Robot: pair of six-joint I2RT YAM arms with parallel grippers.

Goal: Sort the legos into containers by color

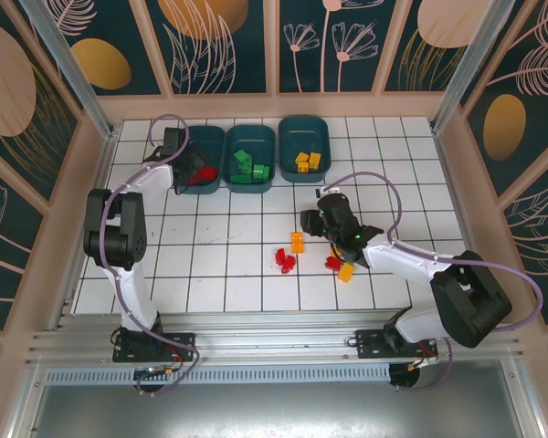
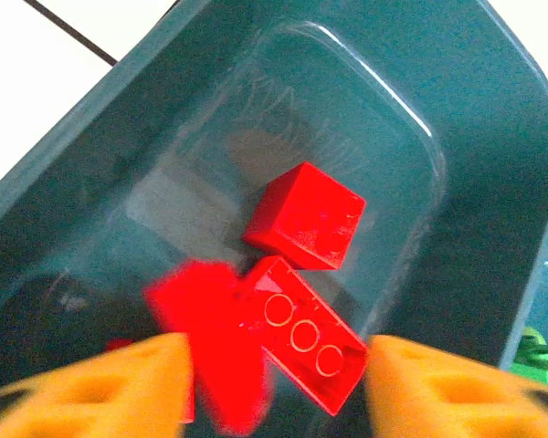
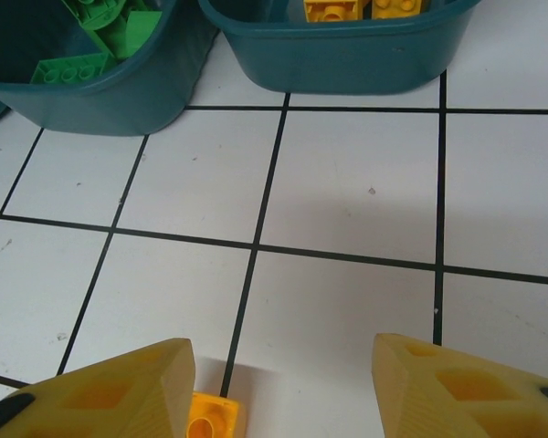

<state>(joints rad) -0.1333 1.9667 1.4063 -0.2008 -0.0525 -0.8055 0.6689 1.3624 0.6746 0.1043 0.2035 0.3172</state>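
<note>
Teal bins stood in a row at the far side of the table (image 1: 393, 182): left bin (image 1: 212, 141) with red bricks (image 1: 197, 173), middle bin (image 1: 256, 137) with green bricks (image 1: 247, 166), right bin (image 1: 301, 132) with yellow bricks (image 1: 309, 161).

Left gripper (image 1: 188, 167) hung over the left bin. On its wrist view the jaws stood well apart and clamped nothing. Below them in the bin lay a red cube (image 2: 306, 214) and a studded red brick (image 2: 301, 338), touching. A blurred red brick (image 2: 205, 351) showed beside the left finger; its exact position could not be told.

Right gripper (image 1: 312, 222) sat low over bare tiles, near side of the middle and right bins. Jaws were wide with nothing between them. An orange brick (image 3: 213, 418) lay just beside one finger (image 3: 146, 383).

Loose on the table, near of centre: red pair (image 1: 284, 261), single red (image 1: 332, 264), second orange (image 1: 345, 272).
</note>
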